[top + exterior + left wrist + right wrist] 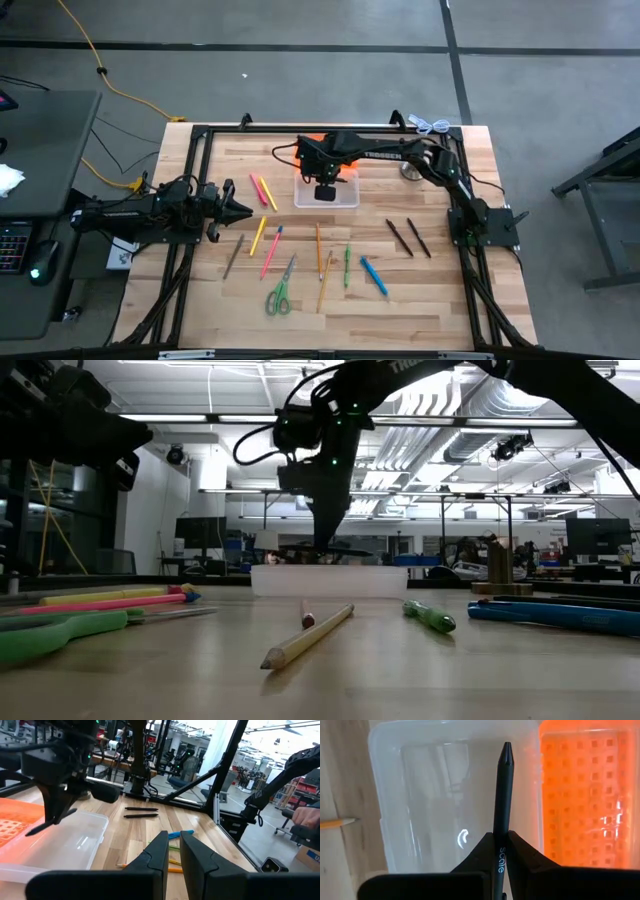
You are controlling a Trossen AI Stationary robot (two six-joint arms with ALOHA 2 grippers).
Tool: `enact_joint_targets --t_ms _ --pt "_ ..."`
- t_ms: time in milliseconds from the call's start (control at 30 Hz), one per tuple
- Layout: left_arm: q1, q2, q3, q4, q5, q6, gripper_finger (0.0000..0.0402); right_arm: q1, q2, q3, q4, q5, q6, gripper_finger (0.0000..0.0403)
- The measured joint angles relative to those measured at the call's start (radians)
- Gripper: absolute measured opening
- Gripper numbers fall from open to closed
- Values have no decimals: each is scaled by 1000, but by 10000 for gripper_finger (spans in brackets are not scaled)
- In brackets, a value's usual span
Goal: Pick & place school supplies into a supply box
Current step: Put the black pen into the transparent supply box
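Note:
My right gripper point(325, 190) hangs over the clear supply box point(345, 202), shut on a dark pen point(503, 790). The box's orange lid point(585, 795) lies open on its far side. The other school supplies lie on the table nearer the front edge: pink and yellow pens point(262, 190), pencils point(320, 255), a green marker point(347, 265), a blue one point(373, 275), green-handled scissors point(280, 295) and two dark pens point(408, 238). My left gripper point(245, 210) waits level at the table's left, fingers a narrow gap apart and holding nothing. My right gripper pinches the dark pen's shaft point(501, 851) between its two fingers, coming at it from above and pointing steeply down. The pen point(50, 822) hangs clear above the box's inside, slightly tilted, sticking out on both sides of the fingers.
A silvery bell-like object point(412, 172) stands to the right of the box. A black frame point(200, 135) runs round the table's edges. Bare wood lies between the box and the row of supplies.

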Motion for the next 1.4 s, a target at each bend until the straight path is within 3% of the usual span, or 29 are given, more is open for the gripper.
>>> enact_joint_targets --t_ms 1400 --pt "0 0 0 0 0 0 76 0 9 0 32 -32 8 14"
